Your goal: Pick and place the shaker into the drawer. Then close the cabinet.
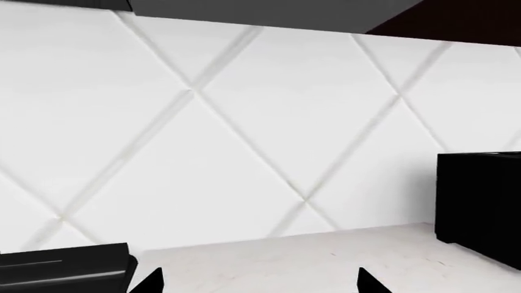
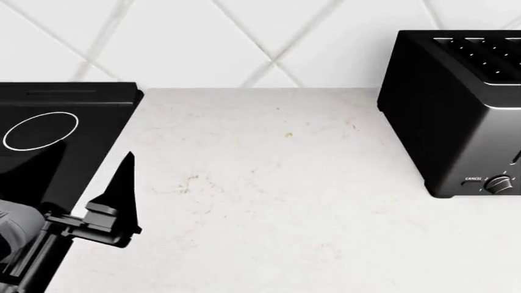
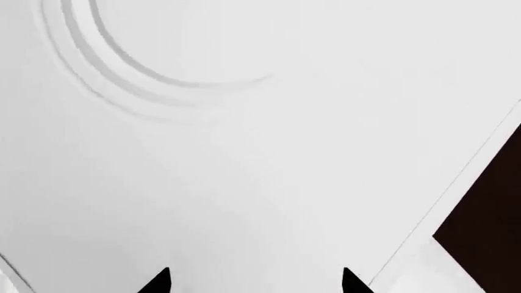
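Observation:
The shaker is out of view in all three views, and so is the drawer. My left gripper [image 2: 122, 198] hovers over the pale counter [image 2: 269, 201] beside the cooktop's edge. In the left wrist view it [image 1: 258, 282] is open, its two black fingertips wide apart with only bare counter between them, facing the tiled wall. My right gripper [image 3: 255, 282] is also open and holds nothing. It faces a plain white panel [image 3: 244, 152] with curved grooves, close up. It does not show in the head view.
A black toaster [image 2: 456, 104] stands at the right of the counter, also seen as the toaster [image 1: 480, 204] in the left wrist view. A black cooktop [image 2: 49, 134] lies at the left. A white diamond-tiled wall [image 2: 204, 36] closes the back. A dark gap [image 3: 488, 213] borders the white panel.

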You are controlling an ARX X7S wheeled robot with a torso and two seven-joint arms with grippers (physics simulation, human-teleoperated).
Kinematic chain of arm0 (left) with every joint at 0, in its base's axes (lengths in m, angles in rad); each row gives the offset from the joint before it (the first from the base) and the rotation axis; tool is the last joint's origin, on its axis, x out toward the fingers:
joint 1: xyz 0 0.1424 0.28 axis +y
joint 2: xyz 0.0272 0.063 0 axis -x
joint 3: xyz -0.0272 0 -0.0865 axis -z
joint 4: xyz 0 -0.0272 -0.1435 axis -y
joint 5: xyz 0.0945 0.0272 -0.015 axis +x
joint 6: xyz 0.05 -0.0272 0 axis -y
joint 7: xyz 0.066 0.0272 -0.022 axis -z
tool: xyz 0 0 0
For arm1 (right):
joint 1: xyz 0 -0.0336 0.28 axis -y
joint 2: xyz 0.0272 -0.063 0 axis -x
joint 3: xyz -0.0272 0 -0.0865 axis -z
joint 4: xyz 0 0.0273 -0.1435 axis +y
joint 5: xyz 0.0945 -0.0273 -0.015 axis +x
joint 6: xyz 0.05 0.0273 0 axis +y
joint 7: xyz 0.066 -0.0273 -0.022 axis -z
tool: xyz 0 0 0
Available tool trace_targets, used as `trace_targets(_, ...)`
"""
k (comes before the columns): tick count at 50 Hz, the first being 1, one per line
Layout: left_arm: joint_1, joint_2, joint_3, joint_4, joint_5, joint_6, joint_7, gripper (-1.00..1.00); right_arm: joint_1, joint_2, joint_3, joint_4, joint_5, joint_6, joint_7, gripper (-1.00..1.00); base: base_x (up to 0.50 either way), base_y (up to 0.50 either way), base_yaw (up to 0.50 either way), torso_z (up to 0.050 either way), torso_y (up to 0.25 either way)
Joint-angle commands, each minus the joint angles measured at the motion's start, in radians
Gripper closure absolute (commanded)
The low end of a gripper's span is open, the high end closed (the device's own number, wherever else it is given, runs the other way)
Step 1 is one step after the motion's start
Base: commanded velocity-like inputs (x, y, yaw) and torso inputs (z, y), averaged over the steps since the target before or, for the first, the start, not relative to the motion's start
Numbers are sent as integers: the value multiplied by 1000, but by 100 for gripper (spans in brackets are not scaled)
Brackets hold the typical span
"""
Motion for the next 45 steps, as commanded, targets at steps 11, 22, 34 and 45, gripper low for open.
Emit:
trace_targets(11,-72,3,77,86,-9,-54,-20,-100,-104,675,216,-661,736,513,625,-100,0,0,0,0,0)
trace_targets(22,-215,-281,374,289,-39,190,-189,-100,-27,793,184,-624,1197,499,844,-100,0,0,0,0,0)
trace_targets(34,-1125,-156,1274,289,-364,350,-381,-100,-31,808,179,-610,1299,478,939,-100,0,0,0,0,0)
trace_targets(45,-1829,454,-133,224,-1599,-751,-1119,-100,-67,839,182,-609,1343,446,987,-100,0,0,0,0,0)
